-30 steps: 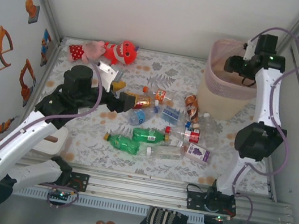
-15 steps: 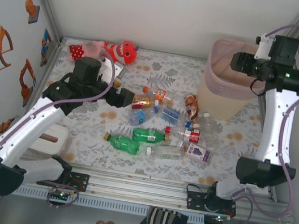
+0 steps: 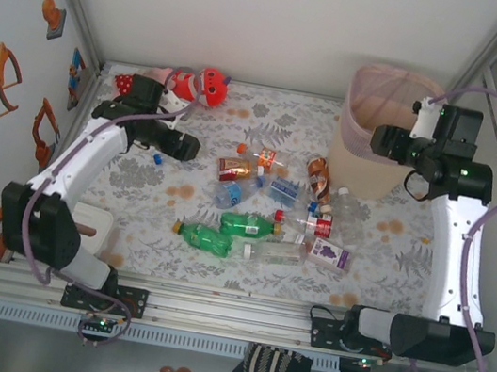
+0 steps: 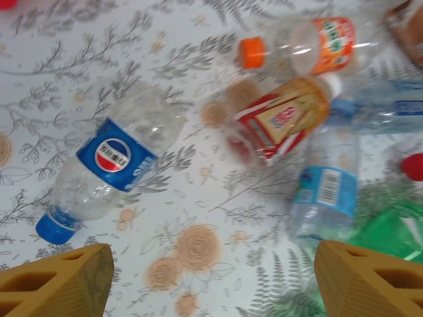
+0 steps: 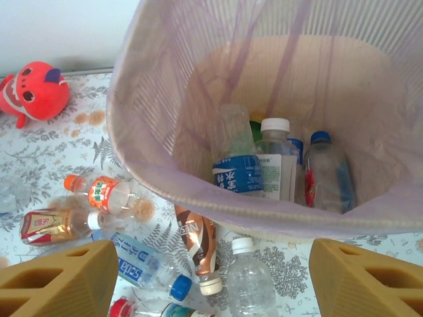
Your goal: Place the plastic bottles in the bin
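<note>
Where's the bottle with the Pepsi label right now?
In the left wrist view, the Pepsi bottle lies on its side left of centre on the table, blue cap toward the lower left, apart from the red-labelled bottle on its right.

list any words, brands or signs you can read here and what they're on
"NES", rest unclear: brown bottle beside the bin.
Round red, white and blue logo, characters above it blurred: blue-labelled bottle.
Barcode, digits too small: light-blue-labelled bottle.
Everything else: too blurred to read.
</note>
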